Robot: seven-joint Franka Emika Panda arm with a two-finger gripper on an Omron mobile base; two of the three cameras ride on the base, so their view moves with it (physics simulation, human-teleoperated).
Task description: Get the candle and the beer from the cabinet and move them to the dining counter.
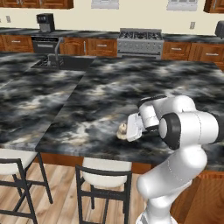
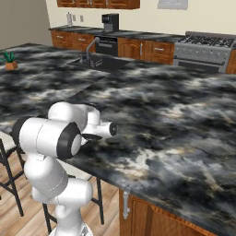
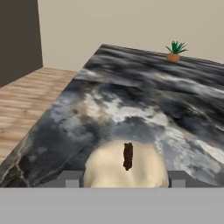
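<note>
Candle (image 3: pixel 126 168) sits clamped between the fingers of the gripper (image 1: pixel 124 131), low over the dining counter (image 1: pixel 109 92) near its stool-side edge. Step in hand: placing the candle. Next, I judge: lower until seated, release, then return for the beer.

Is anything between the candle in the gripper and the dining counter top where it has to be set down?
Nothing visible is in the way. The candle sits between the gripper's fingers just over the dining counter. The marble near it is bare. The small potted plant stands far off at the counter's far edge.
</note>
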